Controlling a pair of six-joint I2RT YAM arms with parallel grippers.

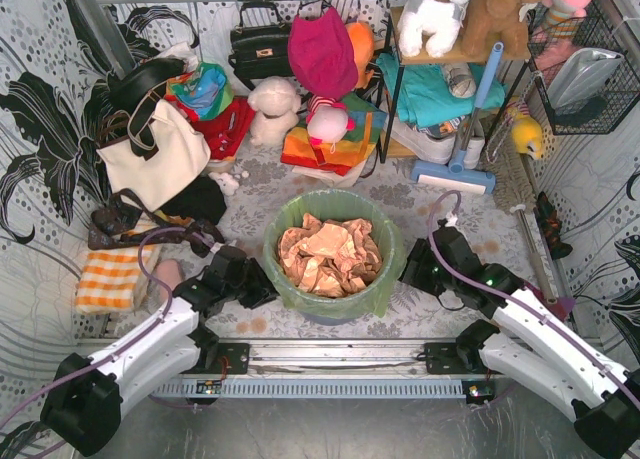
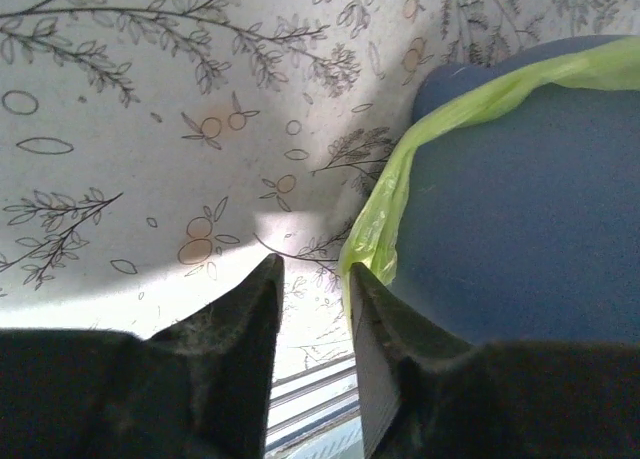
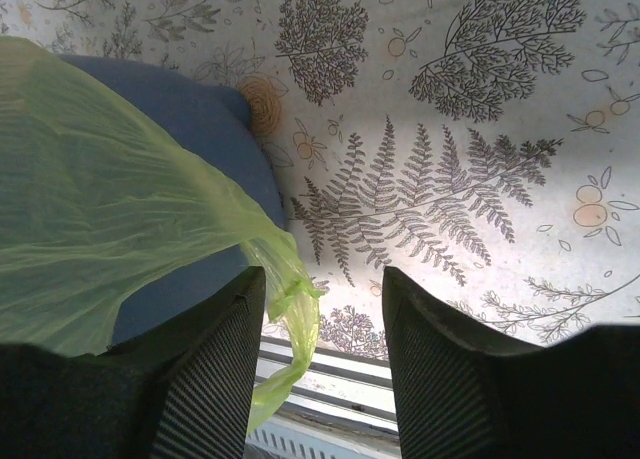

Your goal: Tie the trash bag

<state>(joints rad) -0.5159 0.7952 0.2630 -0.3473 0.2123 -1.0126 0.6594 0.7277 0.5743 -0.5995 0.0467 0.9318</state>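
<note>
Top external view showed the trash bag (image 1: 385, 271) lining a round blue-grey bin (image 1: 330, 319) at the middle of the table, its light-green rim folded down over the outside and crumpled tan paper (image 1: 328, 254) filling the open mouth. The left gripper (image 1: 262, 287) sat low against the bin's left side and the right gripper (image 1: 408, 274) against its right side, the right one raised above the leaf-patterned cloth (image 1: 250, 194). A cream tote bag (image 1: 150, 159) lay well apart at the far left. From the left wrist, a twisted strip of the green plastic ran down the blue wall and ended just at the tip of the finger (image 2: 375, 329) nearer the bin; the two fingers stood apart with bare cloth showing in the gap, clamping nothing. From the right wrist, the bag draped over the bin and a thin tail of it hung down along the inner face of the finger (image 3: 225, 359) nearer the bin. That gripper's fingers were also spread, a wide gap between them, and the tail lay loose in it rather than pinched.
</note>
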